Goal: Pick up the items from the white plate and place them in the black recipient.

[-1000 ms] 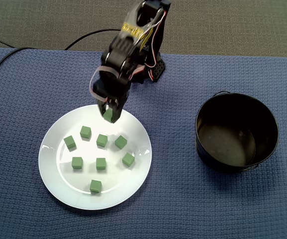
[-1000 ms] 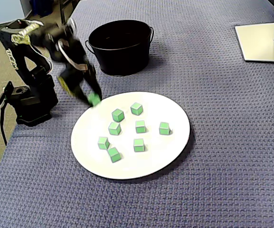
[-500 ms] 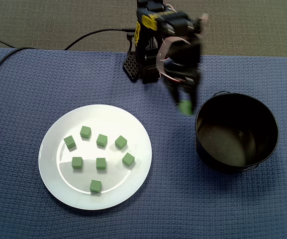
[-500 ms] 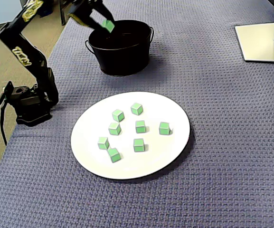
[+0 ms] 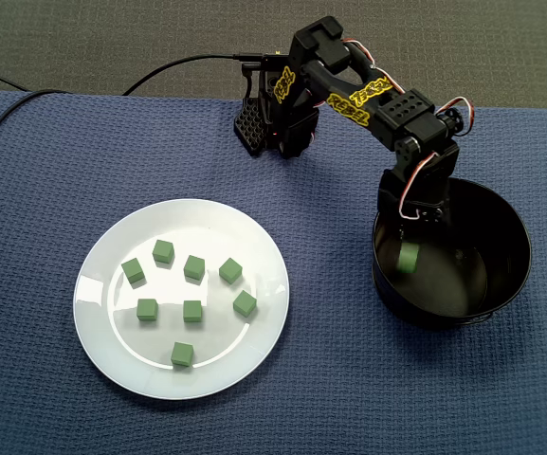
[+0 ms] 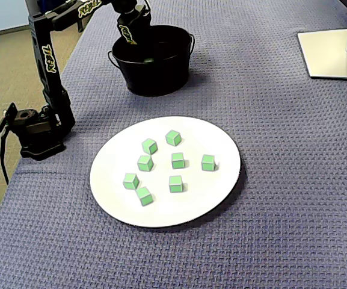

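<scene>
Right now I am watching the arm [image 5: 368,95] stretching from its base [image 5: 273,123] across to the black bucket [image 5: 518,248]. The claw [image 5: 409,239] is dipping inside the rim on the side nearest the base. One green cube [image 5: 408,259] is showing directly under the tip of the claw, against the dark inside of the bucket. The fingers are blending into the black wall behind them, so I am not able to tell how far apart they are standing. But they are no longer gripping that cube, and it is free of them. In a fixed view the claw [image 6: 138,48] is reaching down through the mouth of the bucket [image 6: 155,81], and its tip is disappearing in shadow there too.

The white plate [image 5: 98,336] is sitting on the blue cloth [image 5: 64,152] that is covering the table, well apart from the bucket and to its left in a fixed view. Eight more green cubes [image 5: 192,311] are lying on the plate, none touching another, with one [image 5: 182,354] sitting alone nearest the plate's lower edge. A black cable [image 5: 178,66] is trailing away from the base. A white stand [image 6: 332,54] is resting on the cloth at the far corner in a fixed view.
</scene>
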You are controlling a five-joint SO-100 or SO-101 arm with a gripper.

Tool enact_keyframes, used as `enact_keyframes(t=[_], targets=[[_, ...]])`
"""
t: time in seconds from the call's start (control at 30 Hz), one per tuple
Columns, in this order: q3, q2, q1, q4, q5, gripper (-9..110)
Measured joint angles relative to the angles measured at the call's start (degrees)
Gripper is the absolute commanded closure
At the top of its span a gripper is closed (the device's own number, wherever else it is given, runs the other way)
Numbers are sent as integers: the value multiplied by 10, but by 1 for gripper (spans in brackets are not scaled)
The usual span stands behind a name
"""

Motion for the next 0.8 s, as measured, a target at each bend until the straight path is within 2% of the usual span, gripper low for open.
enact_keyframes(t=[0.2,0.4,0.57,0.8], targets=[[-4,88,100,72,-54,61],[-17,149,322,118,-83,58],[68,152,493,99,-112,60],[222,128,570,10,-149,67]])
